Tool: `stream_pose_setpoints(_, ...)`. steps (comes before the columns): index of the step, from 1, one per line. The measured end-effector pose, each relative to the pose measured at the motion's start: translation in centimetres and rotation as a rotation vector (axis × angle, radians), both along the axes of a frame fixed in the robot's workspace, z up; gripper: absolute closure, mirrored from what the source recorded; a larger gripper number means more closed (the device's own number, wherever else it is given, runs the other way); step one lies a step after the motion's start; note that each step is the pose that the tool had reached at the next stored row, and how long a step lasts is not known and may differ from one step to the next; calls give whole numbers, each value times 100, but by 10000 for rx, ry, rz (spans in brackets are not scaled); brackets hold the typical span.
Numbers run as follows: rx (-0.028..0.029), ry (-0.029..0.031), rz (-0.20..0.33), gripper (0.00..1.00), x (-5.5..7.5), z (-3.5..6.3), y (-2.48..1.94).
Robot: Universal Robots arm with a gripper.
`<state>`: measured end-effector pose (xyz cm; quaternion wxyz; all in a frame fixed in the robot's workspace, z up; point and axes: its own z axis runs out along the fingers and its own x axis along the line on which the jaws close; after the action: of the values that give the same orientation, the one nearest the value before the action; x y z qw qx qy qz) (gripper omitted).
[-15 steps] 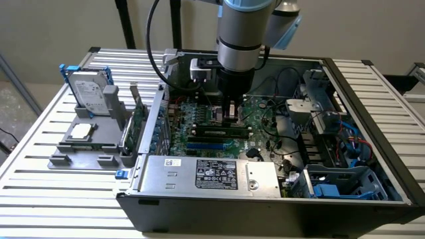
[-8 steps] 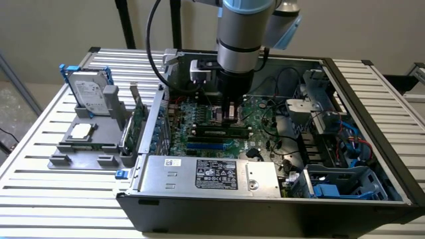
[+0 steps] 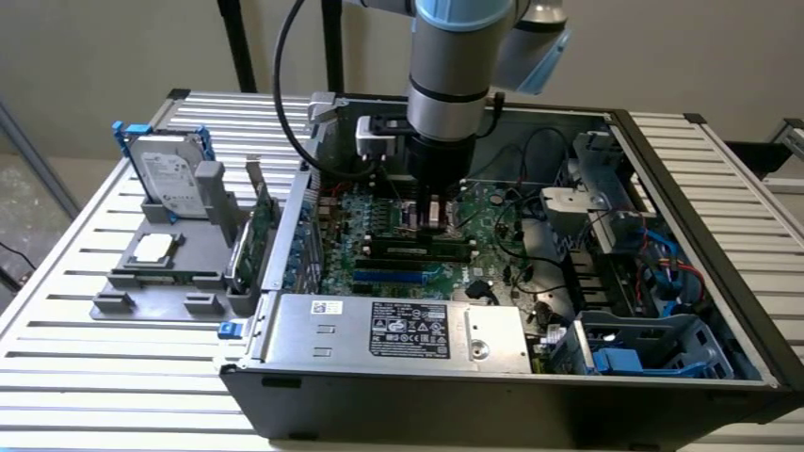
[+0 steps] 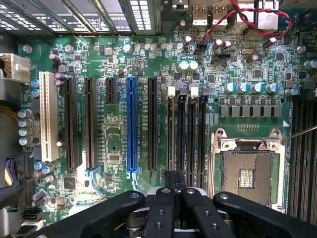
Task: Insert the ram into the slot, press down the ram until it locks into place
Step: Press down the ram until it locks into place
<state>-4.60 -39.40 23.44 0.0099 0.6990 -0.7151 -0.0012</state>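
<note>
Inside the open computer case [image 3: 703, 188] lies the motherboard [image 4: 114, 148], with several parallel black memory slots [image 4: 193, 134] next to the processor socket. The ram [image 3: 417, 250] stands as a thin green stick in one of these slots. In the wrist view I see it edge-on in the slot [image 4: 171, 131] nearest the black expansion sockets. My gripper [image 3: 434, 215] hangs straight down over the ram's middle. Its black fingers [image 4: 166, 198] are pressed together and shut, their tips right at the ram's top edge. Whether they touch it is hidden.
A bright blue socket [image 4: 131, 124] and a white one [image 4: 48, 116] run parallel to the memory slots; the silver-framed processor socket [image 4: 247, 173] lies beside them. The power supply [image 3: 390, 330], cables [image 3: 534, 273] and a drive cage [image 3: 641, 348] crowd the case. A grey fixture [image 3: 157, 259] holds a hard drive [image 3: 169, 179] and an expansion card [image 3: 258, 235].
</note>
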Motion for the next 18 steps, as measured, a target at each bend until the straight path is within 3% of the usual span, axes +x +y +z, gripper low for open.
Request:
stream_pose_setpoints(12, 12, 6, 0, 89, -1, -95, 16)
stream_pose_setpoints(14, 35, 24, 0, 89, 3, -56, 20)
stream_pose_setpoints(18, 20, 102, 0, 89, 38, 118, 18)
